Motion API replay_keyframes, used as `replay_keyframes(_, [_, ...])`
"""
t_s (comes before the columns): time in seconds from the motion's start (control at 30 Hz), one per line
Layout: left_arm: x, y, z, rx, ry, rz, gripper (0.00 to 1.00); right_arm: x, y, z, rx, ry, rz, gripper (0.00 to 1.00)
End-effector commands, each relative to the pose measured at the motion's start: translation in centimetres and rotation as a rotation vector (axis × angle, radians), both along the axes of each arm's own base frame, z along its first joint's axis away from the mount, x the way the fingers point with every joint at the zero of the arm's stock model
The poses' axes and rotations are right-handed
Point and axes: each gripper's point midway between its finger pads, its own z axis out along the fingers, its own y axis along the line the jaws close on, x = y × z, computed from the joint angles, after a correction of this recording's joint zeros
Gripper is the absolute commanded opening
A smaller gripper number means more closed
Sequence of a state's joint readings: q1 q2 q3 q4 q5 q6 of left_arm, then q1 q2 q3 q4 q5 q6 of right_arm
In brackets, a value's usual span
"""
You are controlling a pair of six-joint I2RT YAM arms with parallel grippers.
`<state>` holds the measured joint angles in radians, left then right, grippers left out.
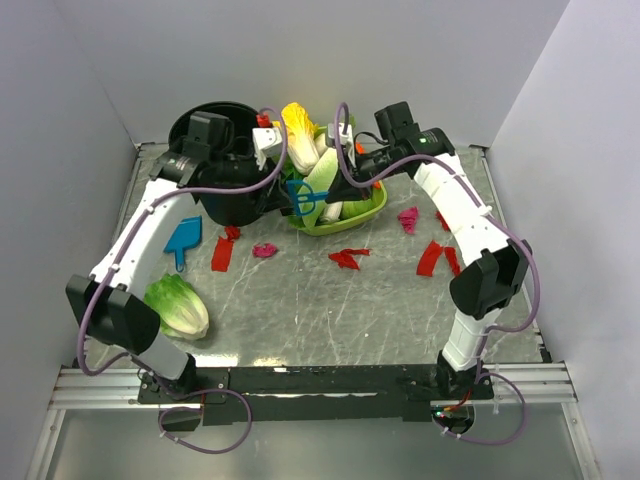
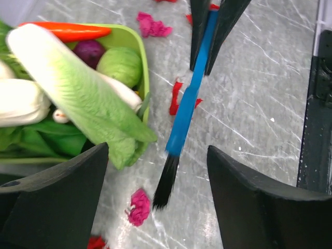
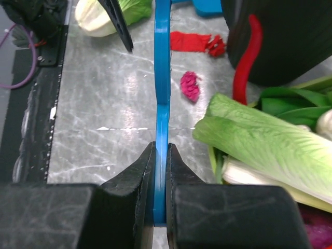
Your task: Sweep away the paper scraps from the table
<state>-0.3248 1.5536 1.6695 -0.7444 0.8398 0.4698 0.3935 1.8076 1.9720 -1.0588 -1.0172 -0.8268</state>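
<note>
My right gripper (image 1: 330, 193) (image 3: 161, 148) is shut on the handle of a blue brush (image 3: 162, 78) (image 2: 187, 104), held over the table (image 1: 300, 310). Its black bristles (image 2: 166, 181) point at my left gripper, high above the table. My left gripper (image 1: 283, 200) (image 2: 157, 155) is open, its jaws standing either side of the bristle end without touching it. The paper scraps lie on the table: a red strip (image 1: 223, 250), a magenta wad (image 1: 264, 250), a red scrap (image 1: 347, 258), a magenta wad (image 1: 408, 218) and red strips (image 1: 432, 258) at the right.
A green tray (image 1: 372, 212) of vegetables and a black bucket (image 1: 215, 150) stand at the back. A red chili (image 3: 244, 62) leans by the bucket. A blue dustpan (image 1: 185, 240) and a lettuce (image 1: 178, 305) lie at the left.
</note>
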Motion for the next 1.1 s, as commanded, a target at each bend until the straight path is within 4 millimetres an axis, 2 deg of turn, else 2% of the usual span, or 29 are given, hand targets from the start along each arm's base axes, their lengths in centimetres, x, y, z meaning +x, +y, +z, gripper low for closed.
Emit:
replay_keyframes(0.0, [-0.4, -1.9, 1.6, -0.036, -0.076, -0.101, 0.77, -0.6, 0.7, 0.2, 0.018, 0.055, 0.032, 0.00])
replay_keyframes(0.07, [-0.5, -2.2, 0.9, -0.019, -0.057, -0.128, 0.71, -0.1, 1.0, 0.4, 0.029, 0.063, 0.018, 0.00])
replay_keyframes(0.13, [-0.4, -2.3, 1.5, -0.020, -0.072, -0.153, 0.55, 0.2, 1.2, 0.9, 0.041, 0.072, 0.003, 0.00])
replay_keyframes(0.17, [-0.5, -2.4, 1.4, -0.018, -0.051, -0.168, 0.43, 0.3, 1.2, 0.7, 0.039, 0.093, -0.011, 0.00])
replay_keyframes(0.2, [-0.4, -2.5, 1.3, -0.013, -0.052, -0.178, 0.37, 0.7, 1.4, 1.1, 0.047, 0.080, -0.025, 0.01])
replay_keyframes(0.23, [-0.5, -2.6, 0.8, -0.004, -0.015, -0.185, 0.20, 0.9, 1.2, 1.3, 0.053, 0.116, -0.050, 0.01])
replay_keyframes(0.27, [-0.6, -2.7, 0.8, -0.011, -0.002, -0.200, 0.12, 1.4, 1.3, 1.8, 0.077, 0.113, -0.061, 0.07])
replay_keyframes(0.33, [-0.3, -2.7, 0.5, -0.024, 0.040, -0.205, 0.01, 2.0, 0.5, 2.7, 0.123, 0.190, -0.111, 0.31])
replay_keyframes(0.37, [-0.2, -2.3, 0.8, -0.048, 0.071, -0.199, 0.01, 2.0, 0.2, 3.4, 0.150, 0.204, -0.113, 0.51])
replay_keyframes(0.4, [-0.1, -2.2, 0.9, -0.064, 0.086, -0.196, 0.01, 2.4, -0.1, 4.7, 0.194, 0.177, -0.111, 0.58])
replay_keyframes(0.43, [0.1, -2.0, 1.1, -0.082, 0.103, -0.189, 0.01, 1.9, -0.6, 4.9, 0.231, 0.268, -0.111, 0.63])
replay_keyframes(0.47, [0.6, -1.5, 1.4, -0.108, 0.130, -0.167, 0.01, 2.5, -1.8, 5.3, 0.260, 0.293, -0.141, 0.69])
replay_keyframes(0.5, [0.4, -1.4, 2.0, -0.144, 0.155, -0.182, 0.01, 3.3, -2.3, 7.5, 0.328, 0.200, -0.127, 0.72])
replay_keyframes(0.53, [0.5, -1.3, 2.0, -0.160, 0.181, -0.182, 0.01, 2.7, -2.8, 6.5, 0.348, 0.358, -0.148, 0.76])
replay_keyframes(0.57, [0.3, -1.1, 2.1, -0.178, 0.224, -0.180, 0.01, 3.5, -3.9, 7.0, 0.385, 0.352, -0.170, 0.77])
replay_keyframes(0.6, [0.0, -1.2, 2.1, -0.191, 0.247, -0.198, 0.01, 3.8, -4.1, 8.7, 0.438, 0.238, -0.140, 0.77])
replay_keyframes(0.63, [0.0, -1.2, 1.9, -0.197, 0.260, -0.203, 0.01, 3.5, -4.4, 7.6, 0.448, 0.336, -0.157, 0.78])
replay_keyframes(0.7, [-0.4, -1.4, 2.3, -0.218, 0.260, -0.210, 0.01, 3.3, -4.6, 6.9, 0.449, 0.362, -0.117, 0.77])
replay_keyframes(0.73, [-0.5, -1.3, 1.7, -0.219, 0.283, -0.205, 0.01, 3.1, -4.4, 6.8, 0.446, 0.371, -0.096, 0.77])
replay_keyframes(0.9, [-0.8, -1.0, 1.9, -0.238, 0.313, -0.211, 0.01, 2.3, -2.7, 5.1, 0.433, 0.394, -0.046, 0.79])
replay_keyframes(0.93, [-0.8, -1.0, 2.0, -0.249, 0.315, -0.219, 0.01, 2.5, -2.4, 5.4, 0.435, 0.329, -0.030, 0.77])
replay_keyframes(0.97, [-0.7, -0.8, 2.1, -0.254, 0.325, -0.213, 0.01, 2.2, -2.0, 4.5, 0.407, 0.399, -0.056, 0.75])
replay_keyframes(1.0, [-0.6, -0.8, 1.9, -0.256, 0.333, -0.214, 0.01, 2.9, -1.7, 4.1, 0.392, 0.376, -0.102, 0.74])
replay_keyframes(1.03, [-0.5, -0.8, 1.9, -0.256, 0.337, -0.215, 0.01, 3.3, -1.0, 4.8, 0.377, 0.265, -0.092, 0.70])
replay_keyframes(1.07, [-0.6, -0.8, 2.0, -0.260, 0.337, -0.222, 0.01, 3.2, -0.9, 4.1, 0.351, 0.285, -0.105, 0.68])
